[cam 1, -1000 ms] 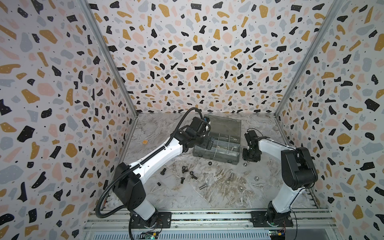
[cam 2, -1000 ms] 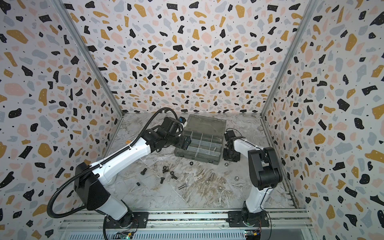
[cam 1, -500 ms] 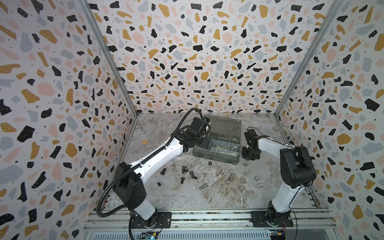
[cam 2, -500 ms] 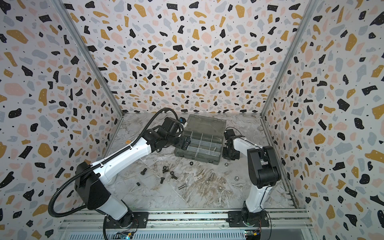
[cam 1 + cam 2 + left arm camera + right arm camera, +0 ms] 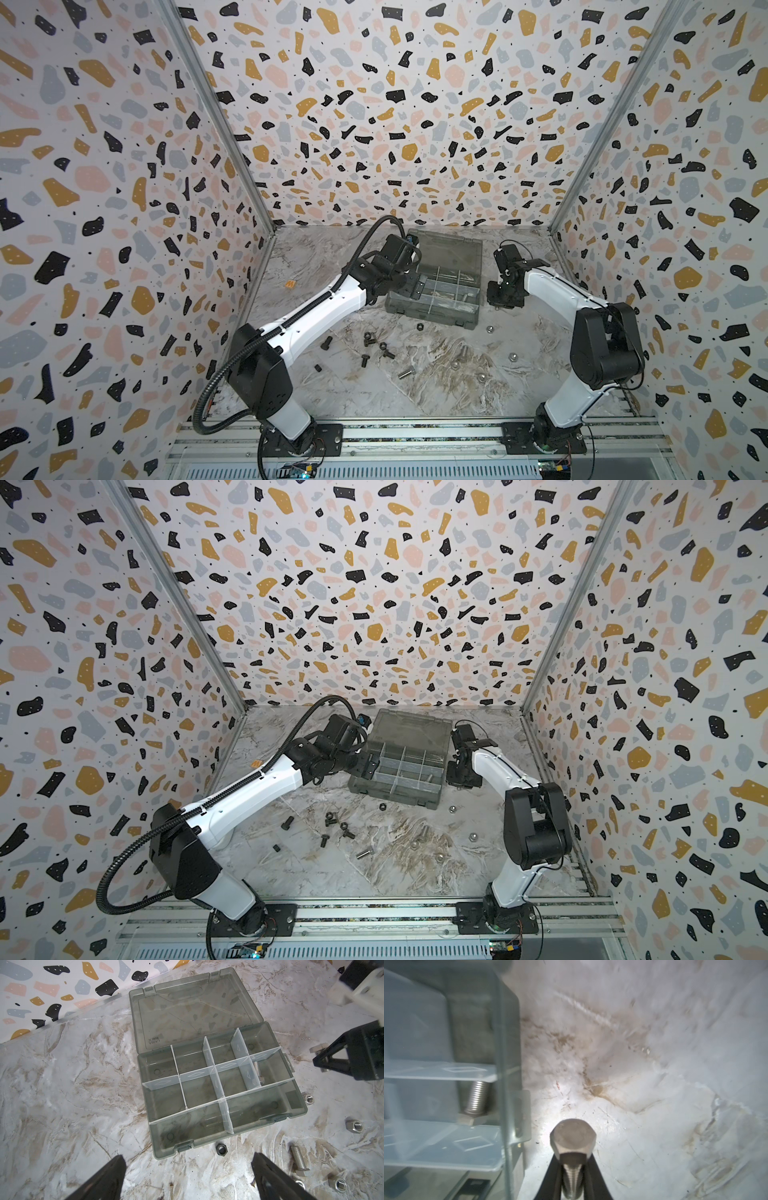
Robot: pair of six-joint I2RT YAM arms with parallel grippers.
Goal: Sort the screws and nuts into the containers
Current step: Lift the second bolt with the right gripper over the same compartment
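The smoky-grey organiser box (image 5: 432, 309) (image 5: 395, 793) (image 5: 158, 1126) lies with its lid folded back, its containers split by clear dividers. One silver screw (image 5: 257, 1071) (image 5: 476, 1097) lies in a compartment at the box's right end. My right gripper (image 5: 500, 297) (image 5: 459, 777) (image 5: 572, 1157) hangs just beside that end, shut on a silver hex-head screw (image 5: 573, 1140). My left gripper (image 5: 415, 286) (image 5: 371, 769) (image 5: 189, 1180) stands open and holds nothing at the box's left end. On the table in front lie black screws (image 5: 365, 338), a silver screw (image 5: 406, 373), a black nut (image 5: 420, 327) (image 5: 222, 1149) and silver nuts (image 5: 513, 356) (image 5: 354, 1126).
The open lid (image 5: 449, 249) lies flat behind the box toward the back wall. A small orange piece (image 5: 290, 284) sits at the left of the table. A thin brass wood screw (image 5: 172, 1190) lies between my left fingers. Patterned walls enclose the table on three sides.
My right gripper has closed on the silver screw beside the box's right end and risen slightly. The left arm has not moved.
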